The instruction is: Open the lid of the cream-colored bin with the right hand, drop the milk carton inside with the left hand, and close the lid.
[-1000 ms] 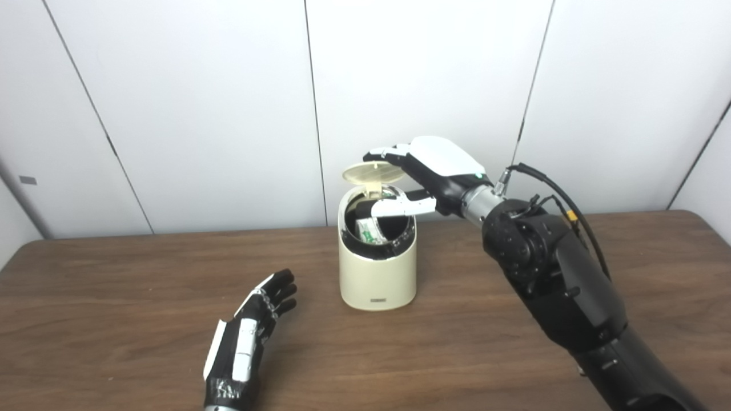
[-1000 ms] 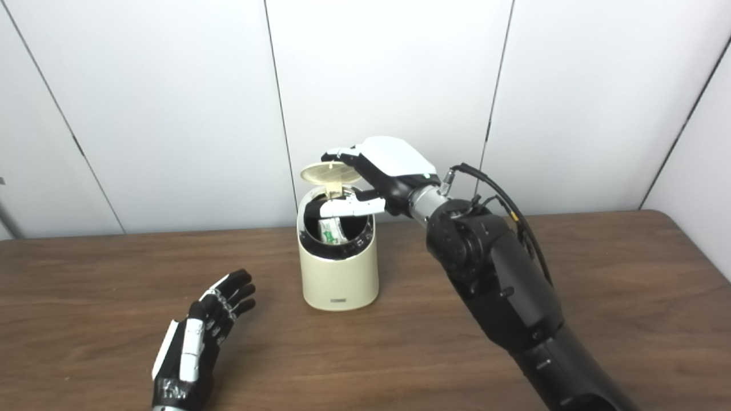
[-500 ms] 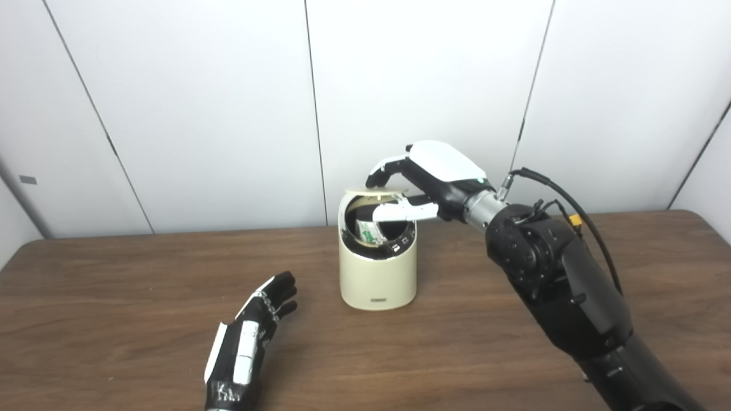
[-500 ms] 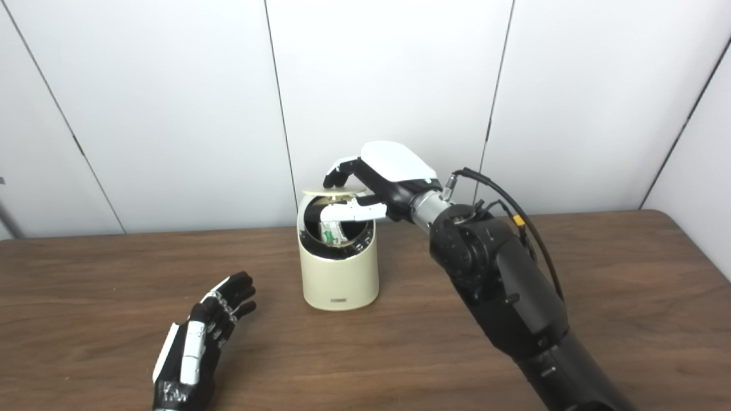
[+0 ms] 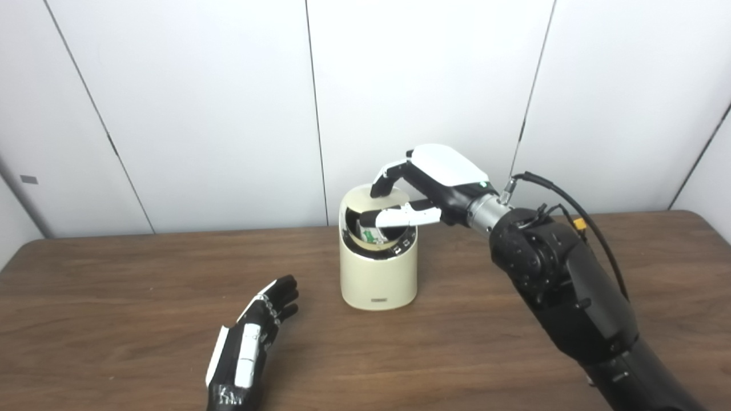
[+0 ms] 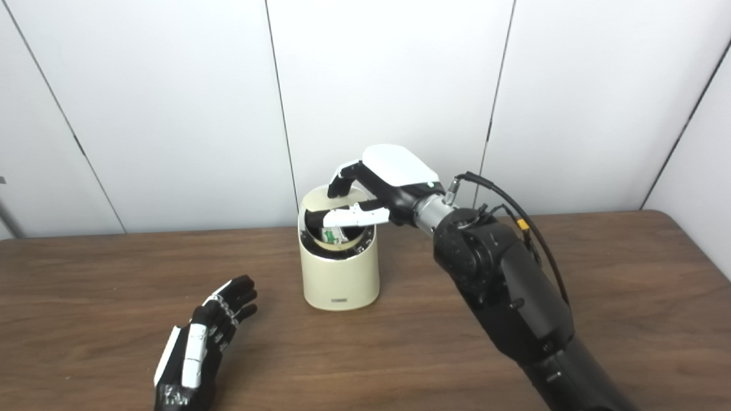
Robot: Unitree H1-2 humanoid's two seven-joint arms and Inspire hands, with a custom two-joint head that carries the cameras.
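Nearest the camera, the left hand [image 5: 246, 348] is seen low over the wooden table [image 5: 114, 297], palm turned inward, fingers spread apart and nothing held in it. So it's empty and loose, parked well off to the near-left of everything else.

Further out, up and to the right of that hand, the cream-colored bin [image 5: 378, 268] is stood upright on the table. It's a small rounded cylinder, glossy cream outside, with a dark inner ring around the mouth and a tiny dark label patch low on the front. The top is cut at a slant, so the opening faces the camera a bit.

Inside the mouth, just under the right hand's thumb, a bit of the milk carton [image 5: 370, 234] can be made out: white with green print, mostly hidden by the rim and the thumb. It's definitely down in the bin, not sticking out.

The lid [image 5: 388, 198] is tipped down over the back part of the opening, partly shut, with a gap left at the front. It's a flat round cream disc.

The right hand [image 5: 425, 185] is reached in from the right, fingertips [image 5: 378, 188] pressed onto the top of the lid and the thumb laid across the opening below it. Whether the lid is truly pinched can't be told; the fingers are bent, not fisted.
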